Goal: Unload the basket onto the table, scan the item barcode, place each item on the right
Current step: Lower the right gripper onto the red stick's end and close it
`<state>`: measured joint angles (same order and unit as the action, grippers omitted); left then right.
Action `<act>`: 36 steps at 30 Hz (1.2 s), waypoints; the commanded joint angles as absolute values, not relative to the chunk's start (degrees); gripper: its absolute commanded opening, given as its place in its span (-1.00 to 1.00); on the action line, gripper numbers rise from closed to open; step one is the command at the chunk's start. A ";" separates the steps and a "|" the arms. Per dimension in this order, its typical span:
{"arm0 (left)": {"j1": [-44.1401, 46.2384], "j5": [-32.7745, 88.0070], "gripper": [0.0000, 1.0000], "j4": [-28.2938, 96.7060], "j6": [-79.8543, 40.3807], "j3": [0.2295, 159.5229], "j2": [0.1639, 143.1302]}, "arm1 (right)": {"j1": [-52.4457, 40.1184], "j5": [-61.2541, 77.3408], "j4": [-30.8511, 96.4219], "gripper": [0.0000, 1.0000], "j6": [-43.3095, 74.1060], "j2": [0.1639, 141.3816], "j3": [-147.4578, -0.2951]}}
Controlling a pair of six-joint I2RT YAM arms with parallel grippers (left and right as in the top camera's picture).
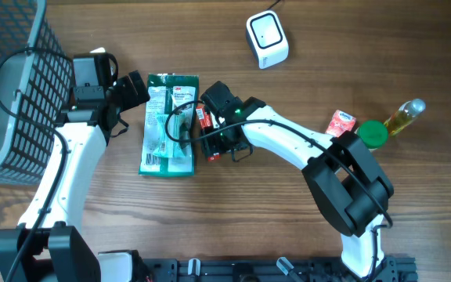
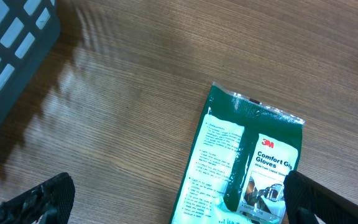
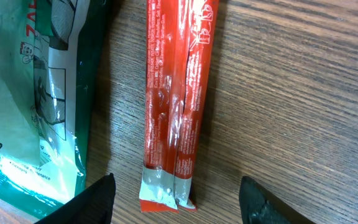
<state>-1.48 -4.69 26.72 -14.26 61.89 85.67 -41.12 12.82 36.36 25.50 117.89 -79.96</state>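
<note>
Lying flat on the wooden table (image 1: 413, 47), near a grey basket (image 1: 6, 86) at the left edge, a green glove pack (image 1: 169, 125) has the left gripper (image 1: 133, 90) just past its upper left corner, jaws as wide as they go and holding nothing. The red pack (image 3: 179, 93) lies on the table just beside the glove pack's right edge. The right gripper (image 3: 179, 202) straddles the red pack's near end, jaws partly apart, one finger on each side, with wood showing in both gaps. The white scanner (image 1: 266, 39) sits well apart at the far edge. A bottle (image 1: 404, 117), a green lid (image 1: 373, 133) and a small carton (image 1: 340, 123) cluster at the right.
</note>
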 commanded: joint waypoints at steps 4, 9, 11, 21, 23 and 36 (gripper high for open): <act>-1.67 -5.23 1.00 26.57 -13.76 62.33 85.52 | -41.30 11.68 36.47 0.27 25.71 118.67 -79.37; -1.67 -5.23 1.00 26.57 -13.76 62.33 85.52 | -41.30 11.66 36.42 0.28 25.71 118.67 -79.00; -1.67 -5.23 1.00 26.57 -13.76 62.33 85.52 | -41.30 11.66 35.77 0.28 25.74 118.72 -78.17; -1.67 -5.23 1.00 26.57 -13.76 62.33 85.52 | -41.30 11.70 34.79 0.15 27.18 118.72 -77.17; -1.67 -5.23 1.00 26.57 -13.76 62.33 85.52 | -41.30 11.68 34.81 0.01 27.18 118.72 -77.17; -1.67 -5.23 1.00 26.57 -13.76 62.33 85.52 | -41.30 11.62 33.41 -0.45 33.19 118.72 -77.17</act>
